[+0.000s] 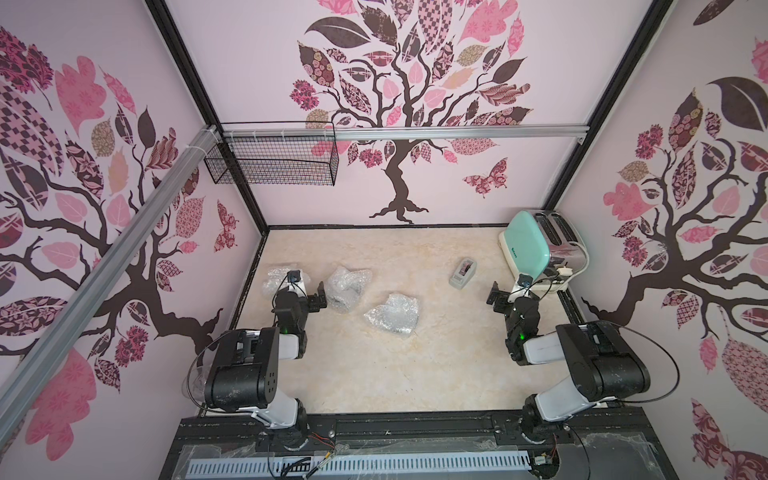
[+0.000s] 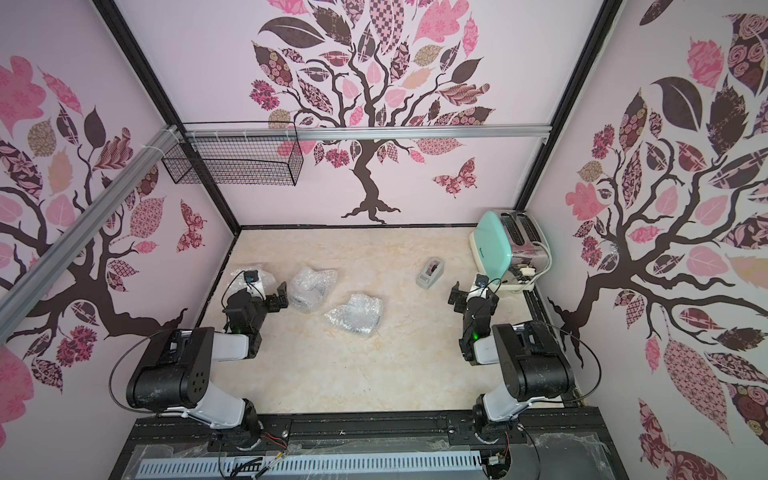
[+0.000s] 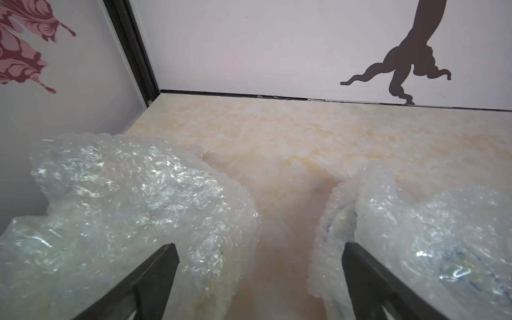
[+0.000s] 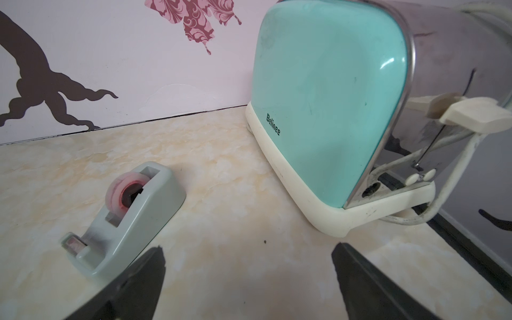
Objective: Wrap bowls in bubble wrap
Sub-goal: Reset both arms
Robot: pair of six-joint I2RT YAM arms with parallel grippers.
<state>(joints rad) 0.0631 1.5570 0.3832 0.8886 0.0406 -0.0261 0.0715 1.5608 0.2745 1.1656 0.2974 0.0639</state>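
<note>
While one bubble wrap bundle point(image 1: 392, 313) lay nearest on the worktop point(image 1: 415, 365), both tools hung wide open, empty. Left tool point(image 3: 259, 249) sat between two further bundles point(image 3: 133, 199); right tool point(image 4: 249, 252) faced tape dispenser point(image 4: 138, 219), toaster point(image 4: 327, 110) beyond.

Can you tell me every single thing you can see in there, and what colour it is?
bubble wrap bundles: three, clear whitish, on the table's left half; this one is by the left gripper, one is partly behind the left arm, one is nearer the robot
bowls: count unclear, only faint blue and yellow marks show through the wrap
tape dispenser: one, pale grey-green with a pink-cored roll, right of the middle
toaster: one, mint green, cream and silver, far right corner
wire basket: one, black, hung on the back wall's rail
table: one, cream marble pattern
left gripper: one, black, open, holding nothing
right gripper: one, black, open, holding nothing
</note>
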